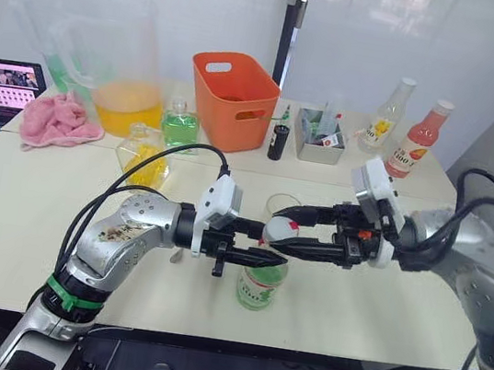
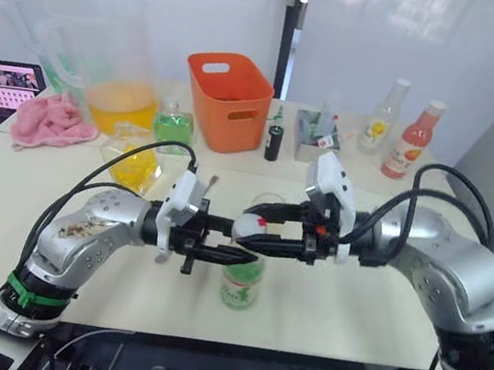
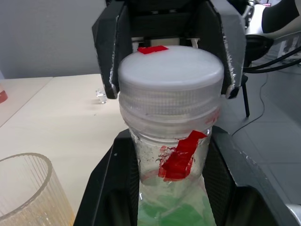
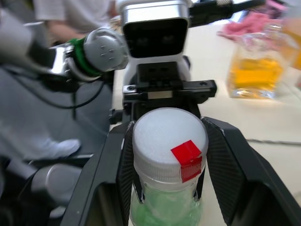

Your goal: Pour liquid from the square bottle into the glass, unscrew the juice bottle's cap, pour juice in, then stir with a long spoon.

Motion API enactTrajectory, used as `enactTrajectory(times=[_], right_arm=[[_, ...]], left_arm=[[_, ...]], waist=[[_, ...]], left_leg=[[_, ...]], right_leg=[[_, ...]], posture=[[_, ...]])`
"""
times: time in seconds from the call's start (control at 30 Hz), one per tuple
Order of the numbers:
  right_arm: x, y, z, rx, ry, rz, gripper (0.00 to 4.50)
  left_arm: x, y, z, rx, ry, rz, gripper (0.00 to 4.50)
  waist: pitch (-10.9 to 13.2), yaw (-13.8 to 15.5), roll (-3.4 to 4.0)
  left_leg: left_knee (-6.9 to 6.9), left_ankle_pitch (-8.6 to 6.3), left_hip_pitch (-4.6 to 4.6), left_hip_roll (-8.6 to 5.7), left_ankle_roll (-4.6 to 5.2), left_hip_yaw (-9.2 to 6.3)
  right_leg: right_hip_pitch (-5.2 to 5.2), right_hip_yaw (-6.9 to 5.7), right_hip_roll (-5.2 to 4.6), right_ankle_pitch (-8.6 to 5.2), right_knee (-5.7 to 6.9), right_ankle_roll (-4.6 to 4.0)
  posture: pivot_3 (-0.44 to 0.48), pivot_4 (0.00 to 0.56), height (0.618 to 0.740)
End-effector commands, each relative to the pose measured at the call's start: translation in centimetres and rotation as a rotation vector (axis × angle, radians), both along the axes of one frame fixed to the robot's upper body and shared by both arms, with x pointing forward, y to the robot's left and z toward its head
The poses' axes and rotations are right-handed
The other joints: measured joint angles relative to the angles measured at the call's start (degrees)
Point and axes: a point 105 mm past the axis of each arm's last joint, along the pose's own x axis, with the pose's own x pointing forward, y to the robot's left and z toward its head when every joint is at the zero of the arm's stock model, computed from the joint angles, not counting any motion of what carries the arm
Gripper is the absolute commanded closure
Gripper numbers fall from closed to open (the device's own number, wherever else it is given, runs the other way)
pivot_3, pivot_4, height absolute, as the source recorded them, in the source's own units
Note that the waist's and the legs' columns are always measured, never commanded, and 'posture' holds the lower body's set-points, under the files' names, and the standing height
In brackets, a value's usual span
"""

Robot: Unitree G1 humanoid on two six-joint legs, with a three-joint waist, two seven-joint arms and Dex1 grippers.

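The juice bottle (image 1: 261,285), holding green liquid, is standing upright near the front edge of the table (image 1: 16,234), between the two arms. The left gripper (image 1: 259,259) is reaching in from the robot's left with its forearm level over the table, its fingers (image 3: 110,183) clamped around the bottle's neck just under the cap. The right gripper (image 1: 282,232) is coming in from the opposite side, forearm also roughly level, and its fingers (image 4: 225,165) are closing on the white cap (image 4: 169,141), one on each side of it. A strip of red tape (image 4: 188,157) is lying across the cap's top and down its rim. The ribbed glass (image 3: 28,190) is standing just behind the bottle, close to the two grippers. The square bottle (image 1: 143,158), with yellow liquid, is sitting further back to the robot's left, well apart from both grippers.
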Motion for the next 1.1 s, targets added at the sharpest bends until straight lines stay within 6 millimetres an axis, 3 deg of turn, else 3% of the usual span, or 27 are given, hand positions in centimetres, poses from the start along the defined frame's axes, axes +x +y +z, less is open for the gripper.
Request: enactTrajectory(times=[0.03, 0.2, 0.43, 0.5, 0.67, 0.83, 0.93, 1.1], right_arm=[[0.8, 0.0, 0.0, -0.092, -0.031, 0.146, 2.82], [1.6, 0.8, 1.3, -0.131, -0.079, 0.277, 2.82], [1.4, 1.0, 2.1, -0.141, -0.092, 0.320, 2.82], [1.4, 0.8, 2.4, -0.135, -0.064, 0.315, 1.74], [0.9, -0.3, 4.1, -0.083, -0.040, 0.288, 0.11], [0.6, -1.9, 5.6, 0.033, -0.062, 0.168, 0.00], [-0.1, -2.2, 5.4, 0.101, -0.019, 0.061, 0.00], [0.3, -3.1, 4.1, 0.170, -0.023, -0.253, 0.00]], left_arm=[[-0.4, 0.3, -0.7, 0.044, 0.023, 0.008, 3.19], [-0.6, 0.5, -0.7, 0.052, 0.028, 0.030, 3.19], [-0.7, 0.5, -0.6, 0.052, 0.031, 0.043, 3.19], [-0.5, 0.5, -0.6, 0.054, 0.027, 0.046, 3.19], [0.0, 0.6, -0.6, 0.060, 0.024, 0.047, 3.19], [0.2, 0.5, -0.6, 0.060, 0.022, 0.035, 3.19], [0.2, 0.3, -0.7, 0.046, 0.039, 0.023, 3.19], [0.5, -0.2, -0.9, 0.029, 0.057, -0.008, 3.19]], waist=[[0.00, -0.32, 0.00], [0.00, -0.74, 0.00], [0.00, -0.84, 0.01], [0.01, -0.80, 0.01], [0.01, -0.56, 0.01], [0.01, -0.32, 0.01], [0.00, -0.16, 0.01], [0.00, 0.22, 0.02]], left_leg=[[0.00, 0.00, 0.00, 0.00, 0.00, 0.00], [-0.06, 0.00, 0.00, 0.00, 0.00, 0.00], [-0.10, 0.00, 0.01, 0.02, -0.01, 0.00], [-0.10, 0.00, 0.01, 0.02, -0.01, 0.00], [-0.10, -0.01, 0.00, 0.02, -0.01, 0.00], [-0.10, -0.01, 0.00, 0.01, -0.01, 0.00], [-0.10, 0.00, 0.00, 0.01, -0.01, 0.00], [-0.04, 0.00, 0.01, 0.00, -0.01, 0.00]], right_leg=[[0.00, 0.00, 0.00, -0.01, 0.00, 0.00], [-0.03, 0.00, 0.02, -0.01, 0.06, 0.05], [-0.09, 0.00, 0.03, -0.02, 0.11, 0.02], [-0.10, 0.00, 0.03, -0.01, 0.12, 0.02], [-0.09, 0.00, 0.02, -0.02, 0.09, 0.00], [-0.07, 0.00, 0.02, -0.02, 0.10, 0.01], [-0.07, -0.01, 0.02, -0.02, 0.09, 0.01], [-0.06, 0.00, 0.01, -0.02, 0.11, 0.01]], posture=[[0.000, 0.150, 0.738], [0.000, 0.150, 0.738], [0.000, 0.150, 0.738], [0.000, 0.150, 0.738], [0.000, 0.150, 0.738], [0.000, 0.150, 0.738], [0.000, 0.150, 0.738], [0.000, 0.150, 0.738]])
